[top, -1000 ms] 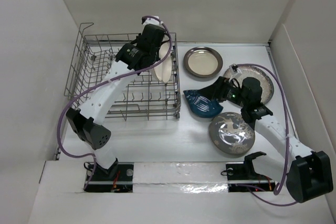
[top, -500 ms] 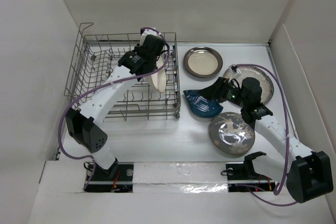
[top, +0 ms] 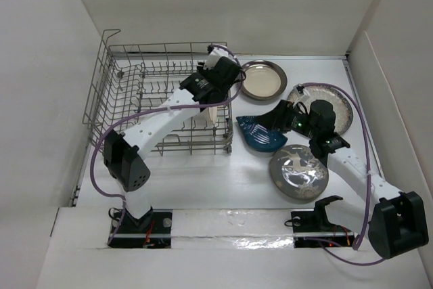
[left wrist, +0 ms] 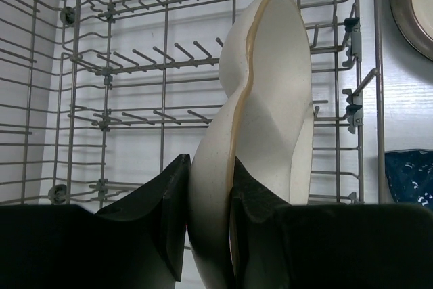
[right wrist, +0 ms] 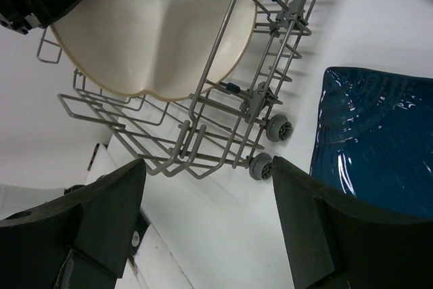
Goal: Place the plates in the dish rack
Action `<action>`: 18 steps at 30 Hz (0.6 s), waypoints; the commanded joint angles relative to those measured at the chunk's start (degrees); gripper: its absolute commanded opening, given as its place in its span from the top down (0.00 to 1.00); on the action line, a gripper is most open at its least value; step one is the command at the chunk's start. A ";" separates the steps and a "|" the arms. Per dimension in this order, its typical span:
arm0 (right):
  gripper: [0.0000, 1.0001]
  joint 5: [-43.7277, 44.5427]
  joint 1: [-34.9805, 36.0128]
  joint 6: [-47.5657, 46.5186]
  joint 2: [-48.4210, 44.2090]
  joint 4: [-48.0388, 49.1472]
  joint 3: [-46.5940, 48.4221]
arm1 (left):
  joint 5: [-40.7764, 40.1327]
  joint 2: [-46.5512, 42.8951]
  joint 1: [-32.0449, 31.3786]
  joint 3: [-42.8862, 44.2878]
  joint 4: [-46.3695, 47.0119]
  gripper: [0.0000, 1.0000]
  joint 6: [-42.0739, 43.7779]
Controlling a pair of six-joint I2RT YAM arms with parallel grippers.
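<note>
My left gripper [top: 218, 84] is shut on the rim of the cream three-section plate [top: 208, 112] and holds it on edge over the right end of the dish rack [top: 135, 99]. In the left wrist view the plate [left wrist: 270, 99] stands between the fingers [left wrist: 166, 208] above the rack's tines [left wrist: 135, 65]. My right gripper [top: 269, 120] is open and empty above the dark blue leaf-shaped dish [top: 260, 135]. The brown-rimmed plate [top: 262, 79], the grey reindeer plate [top: 299, 170] and the speckled plate [top: 338, 107] lie flat on the table to the right of the rack.
The right wrist view shows the rack's near right corner with two small wheels [right wrist: 270, 147], the cream plate [right wrist: 155, 25] inside it and the blue dish [right wrist: 379, 140] beside it. White walls enclose the table. The rack's raised handle [top: 108, 35] is at its far left.
My left gripper has swung right and nearer with the cream plate, and come down a little over the rack's right end. The right arm has not moved.
</note>
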 commanded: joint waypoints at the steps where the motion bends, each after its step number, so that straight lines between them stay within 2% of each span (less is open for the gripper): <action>1: 0.20 0.47 -0.39 -0.89 -1.35 1.92 -1.11 | -6.59 -0.24 -1.95 4.59 4.78 1.00 0.30; 5: 0.19 0.74 -0.39 -1.15 -1.53 1.48 -1.38 | -8.61 2.14 -3.27 4.07 4.25 1.00 0.21; 18: 0.16 2.84 -0.39 -0.97 -0.04 2.01 -1.99 | -7.73 5.66 -5.91 0.47 6.18 1.00 0.74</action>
